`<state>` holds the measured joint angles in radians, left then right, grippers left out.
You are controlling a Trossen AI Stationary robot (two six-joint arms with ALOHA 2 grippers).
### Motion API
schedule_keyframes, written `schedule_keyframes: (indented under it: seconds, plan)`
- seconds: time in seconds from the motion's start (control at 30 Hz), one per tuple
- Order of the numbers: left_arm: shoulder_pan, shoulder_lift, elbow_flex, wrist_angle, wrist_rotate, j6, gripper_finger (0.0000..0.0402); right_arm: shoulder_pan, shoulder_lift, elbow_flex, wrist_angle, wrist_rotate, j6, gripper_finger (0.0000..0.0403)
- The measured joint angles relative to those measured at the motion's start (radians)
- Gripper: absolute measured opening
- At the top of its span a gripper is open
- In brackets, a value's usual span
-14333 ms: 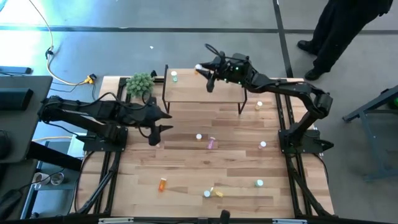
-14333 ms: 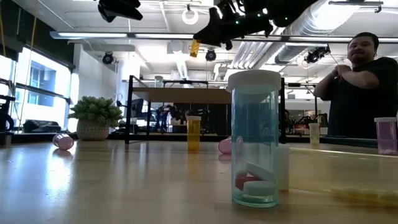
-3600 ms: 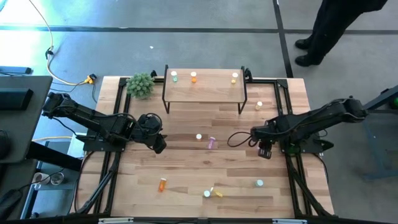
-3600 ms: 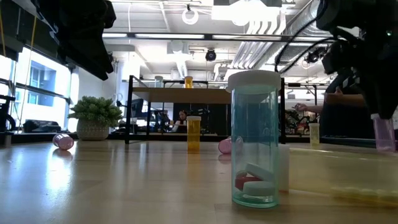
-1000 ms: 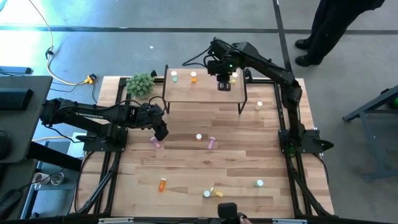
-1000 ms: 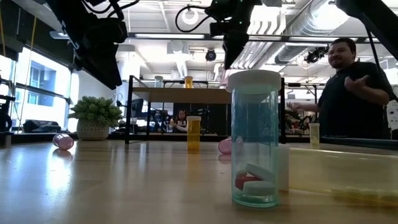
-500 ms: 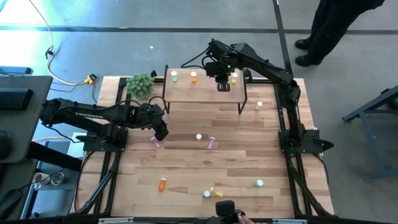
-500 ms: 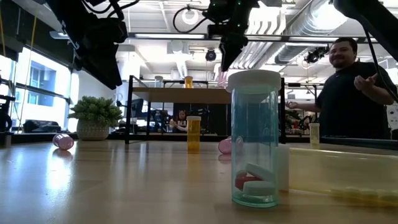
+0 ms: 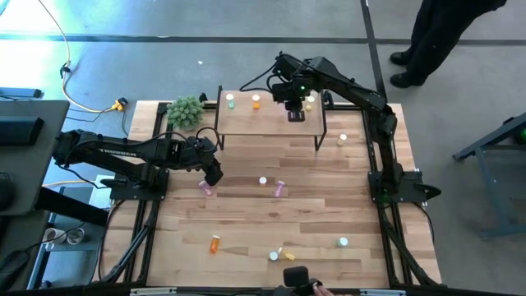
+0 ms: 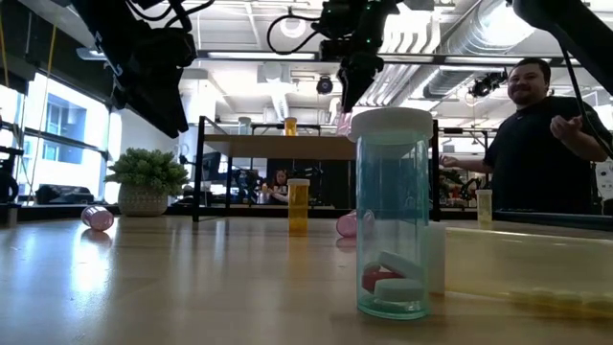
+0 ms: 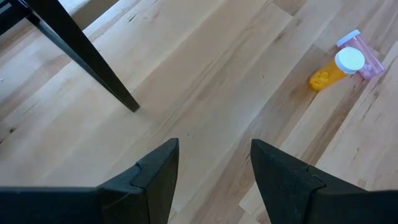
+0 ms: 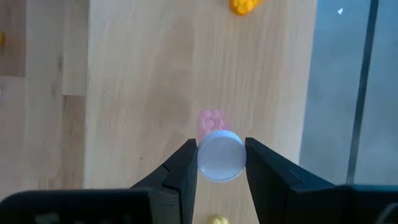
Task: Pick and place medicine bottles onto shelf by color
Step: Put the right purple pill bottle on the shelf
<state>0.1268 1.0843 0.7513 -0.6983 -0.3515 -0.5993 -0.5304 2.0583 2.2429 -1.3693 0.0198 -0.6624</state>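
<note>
The shelf [image 9: 271,122] stands at the table's far edge with a green bottle [image 9: 231,101], an orange bottle [image 9: 256,102] and a yellow bottle [image 9: 309,102] upright on it. My right gripper [image 9: 294,113] hangs over the shelf's right half, shut on a pink bottle [image 12: 214,124] with a white cap. My left gripper [image 9: 214,174] is open above the table's left side and holds nothing. A pink bottle [image 9: 205,189] lies on the table just near of it. In the left wrist view an orange bottle [image 11: 333,70] and a pink bottle [image 11: 368,59] show farther off. My right gripper pinches the pink bottle at its white cap [image 12: 204,160] between the two fingers. The fingers come from above and point down. The bottle hangs upright below them, cap up, clear of the shelf board [image 12: 143,93].
More bottles are spread over the table: one upright by the shelf's right leg [image 9: 343,140], an orange one lying near left [image 9: 214,243], two by the near edge [image 9: 280,256], a green one upright [image 9: 343,242]. A plant [image 9: 186,111] stands left of the shelf. A person [image 10: 541,144] stands beyond the table.
</note>
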Motion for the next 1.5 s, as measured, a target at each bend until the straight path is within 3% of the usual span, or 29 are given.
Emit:
schedule_keyframes:
  seconds: [0.97, 1.23, 1.5]
  plan:
    - [-0.001, 0.0, 0.0, 0.0, 0.001, -0.001, 0.0188, 0.0, 0.025, 0.0, -0.014, 0.02, 0.018, 0.0104]
    - [-0.001, 0.0, 0.0, 0.0, 0.001, 0.0, 0.0188, 0.0, 0.025, 0.0, -0.013, 0.067, 0.018, 0.0104]
    - [-0.001, 0.0, 0.0, 0.0, 0.001, 0.0, 0.0188, 0.001, 0.025, 0.0, -0.014, 0.067, 0.034, 0.0131]
